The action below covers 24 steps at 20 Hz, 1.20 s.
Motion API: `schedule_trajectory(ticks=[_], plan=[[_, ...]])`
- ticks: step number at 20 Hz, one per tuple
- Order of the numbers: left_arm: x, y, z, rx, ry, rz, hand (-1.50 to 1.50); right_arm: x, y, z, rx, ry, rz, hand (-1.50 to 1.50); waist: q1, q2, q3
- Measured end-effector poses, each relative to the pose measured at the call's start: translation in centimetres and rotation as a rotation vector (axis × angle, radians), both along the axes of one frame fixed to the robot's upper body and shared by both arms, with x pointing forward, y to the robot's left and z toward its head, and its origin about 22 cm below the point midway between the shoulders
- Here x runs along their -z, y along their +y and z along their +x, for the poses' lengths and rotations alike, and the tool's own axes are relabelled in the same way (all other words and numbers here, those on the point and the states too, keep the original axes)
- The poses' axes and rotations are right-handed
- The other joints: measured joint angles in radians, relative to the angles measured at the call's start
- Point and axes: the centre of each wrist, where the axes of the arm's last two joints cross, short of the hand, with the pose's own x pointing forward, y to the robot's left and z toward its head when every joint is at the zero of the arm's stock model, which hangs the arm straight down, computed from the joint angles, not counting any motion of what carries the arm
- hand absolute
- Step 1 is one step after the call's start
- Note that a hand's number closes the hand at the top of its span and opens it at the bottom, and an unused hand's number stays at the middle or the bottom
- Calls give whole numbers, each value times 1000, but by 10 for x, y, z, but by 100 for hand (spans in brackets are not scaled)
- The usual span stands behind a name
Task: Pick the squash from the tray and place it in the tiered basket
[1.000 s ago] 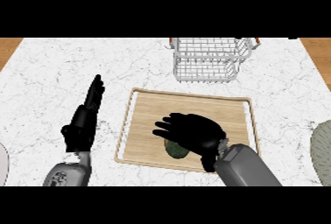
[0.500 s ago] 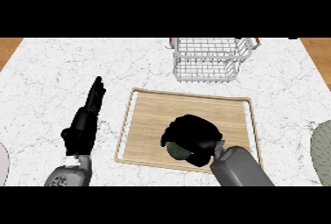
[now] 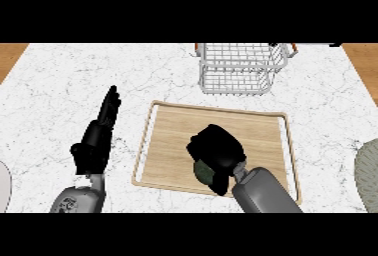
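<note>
A dark green squash [image 3: 201, 171] lies on the wooden tray [image 3: 262, 131] near its front edge, mostly hidden under my right hand [image 3: 218, 151]. That hand's fingers and thumb curl down round the squash. The white wire tiered basket [image 3: 240, 67] stands at the back of the counter, beyond the tray. My left hand [image 3: 96, 135] rests open to the left of the tray, fingers straight and pointing away from me.
The marble counter spreads to both sides of the tray. A grey-green rounded object [image 3: 368, 172] shows at the right edge, and a pale rounded edge [image 3: 3, 187] at the lower left.
My right hand has pulled its fingers in from spread over the squash to curled round it. The left hand has stayed where it was.
</note>
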Motion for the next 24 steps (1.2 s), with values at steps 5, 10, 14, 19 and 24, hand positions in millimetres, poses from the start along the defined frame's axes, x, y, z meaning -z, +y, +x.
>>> schedule_trajectory(ticks=[5, 10, 14, 19, 24], plan=[[0, 1, 2, -4, 6, 4, 0, 1, -12, 13, 417, 13, -181, 150, -3, -3, -2], [0, -6, 3, 26, 2, 1, 0, -15, 0, 21, 719, -32, -265, 150, 27, 4, 0], [2, -11, 5, 38, -1, 4, 0, -43, 25, 24, 867, -130, -254, 150, 38, 8, 2], [4, -7, 4, 34, 3, 4, 0, -101, 47, 23, 899, -256, -120, 150, 29, 5, 2], [1, -6, 4, 19, 7, 0, 0, -163, 60, 20, 893, -353, 12, 150, 19, 0, 2]])
